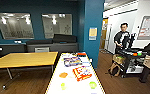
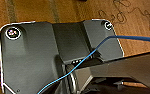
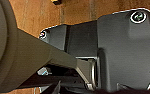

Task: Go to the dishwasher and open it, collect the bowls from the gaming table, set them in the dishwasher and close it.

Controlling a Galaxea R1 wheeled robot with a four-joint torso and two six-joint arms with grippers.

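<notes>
Facing the gaming counter [image 1: 56, 82], bowls [image 1: 63, 74] spread among game boxes [image 1: 82, 73], well ahead of either end effector; finger state impossible to tell.

bowls: orange 1 [image 1: 63, 74] | green 2 [image 1: 92, 84] | game boxes 2 [image 1: 82, 73]

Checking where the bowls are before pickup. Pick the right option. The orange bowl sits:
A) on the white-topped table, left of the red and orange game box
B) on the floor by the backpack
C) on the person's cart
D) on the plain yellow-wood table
A: in the head view the orange bowl lies on the white-topped gaming table, left of the red and orange game box.
</notes>
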